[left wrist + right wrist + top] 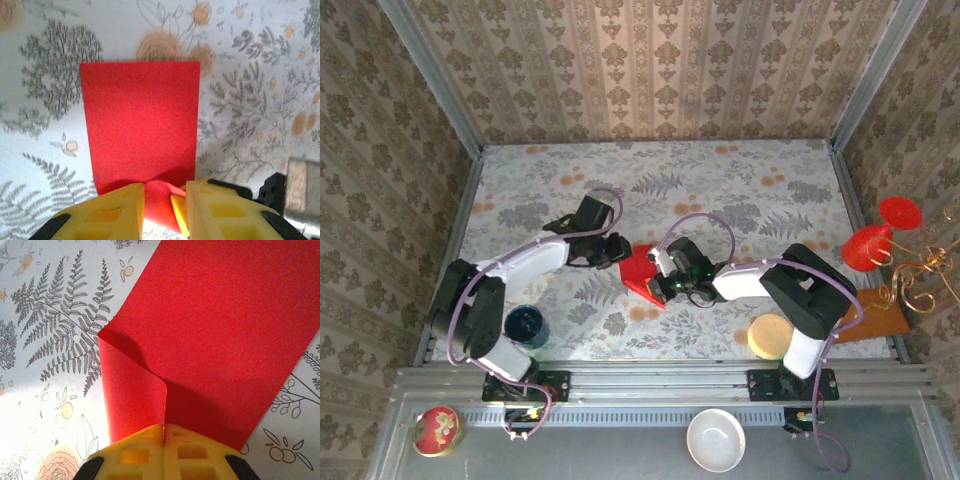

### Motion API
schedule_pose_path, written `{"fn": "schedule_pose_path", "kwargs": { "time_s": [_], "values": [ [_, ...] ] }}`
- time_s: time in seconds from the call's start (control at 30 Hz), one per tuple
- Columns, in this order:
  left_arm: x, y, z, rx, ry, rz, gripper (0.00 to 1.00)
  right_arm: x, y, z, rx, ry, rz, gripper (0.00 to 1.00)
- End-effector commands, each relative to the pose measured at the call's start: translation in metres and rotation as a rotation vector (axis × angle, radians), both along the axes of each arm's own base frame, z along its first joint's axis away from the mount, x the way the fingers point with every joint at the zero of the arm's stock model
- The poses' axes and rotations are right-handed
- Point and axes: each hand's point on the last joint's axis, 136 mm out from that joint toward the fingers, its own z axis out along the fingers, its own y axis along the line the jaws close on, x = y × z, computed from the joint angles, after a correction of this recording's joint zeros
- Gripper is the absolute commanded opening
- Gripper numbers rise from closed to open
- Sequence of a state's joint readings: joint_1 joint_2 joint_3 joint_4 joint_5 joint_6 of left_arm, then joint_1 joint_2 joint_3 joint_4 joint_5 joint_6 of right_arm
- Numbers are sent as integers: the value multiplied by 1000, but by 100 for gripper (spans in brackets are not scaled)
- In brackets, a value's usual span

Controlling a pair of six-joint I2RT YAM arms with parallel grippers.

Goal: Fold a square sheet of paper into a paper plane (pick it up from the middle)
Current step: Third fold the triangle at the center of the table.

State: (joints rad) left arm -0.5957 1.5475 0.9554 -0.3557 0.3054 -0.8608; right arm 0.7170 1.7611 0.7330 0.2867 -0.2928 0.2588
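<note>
Top external view: I logged the square sheet of paper (638, 268) near the middle of the floral table (740, 200), lying between the two arms. The left gripper (618, 250) sat at the sheet's 10 o'clock edge and the right gripper (665, 275) at its 3 o'clock edge, both touching or overlapping the red. On the left wrist camera the sheet (140, 125) read as a flat upright rectangle at 12 o'clock from the yellow fingers (105, 215). Its near edge curled up beyond the gap of the left gripper (162, 202). I noted the jaws standing apart, wider than the paper is thick, so I recorded that end effector as released, with nothing between the pads. On the right wrist camera the right gripper (163, 432) was clenched, its two yellow fingers (130, 450) pressed together on a raised ridge of the sheet (225, 330). The ridge ran from the seam toward 11 o'clock, with one flap bowed up at 10 o'clock and the rest lying flat on the table toward 1 o'clock. Away from the work, I observed a blue cup (525, 325) at the paper's 8 o'clock, a round tan disc (770, 336) at its 4 o'clock and the red round glasses (880, 235) far out at 3 o'clock.
</note>
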Motion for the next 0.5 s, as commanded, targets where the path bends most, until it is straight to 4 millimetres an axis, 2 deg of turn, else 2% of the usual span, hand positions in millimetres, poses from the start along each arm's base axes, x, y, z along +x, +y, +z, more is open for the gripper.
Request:
{"fn": "schedule_pose_path", "kwargs": {
  "time_s": [0.0, 0.23, 0.47],
  "values": [
    [-14, -7, -5, -36, 29, 44, 28, -10, -11, -23, -65, 98, -22, 1],
    [-32, -22, -20, -101, 86, 70, 18, -9, -10, -24, -70, 111, -31, 1],
    [-36, -30, -35, -80, 133, 57, 13, -8, -10, -25, -74, 116, -31, 1]
  ]
}}
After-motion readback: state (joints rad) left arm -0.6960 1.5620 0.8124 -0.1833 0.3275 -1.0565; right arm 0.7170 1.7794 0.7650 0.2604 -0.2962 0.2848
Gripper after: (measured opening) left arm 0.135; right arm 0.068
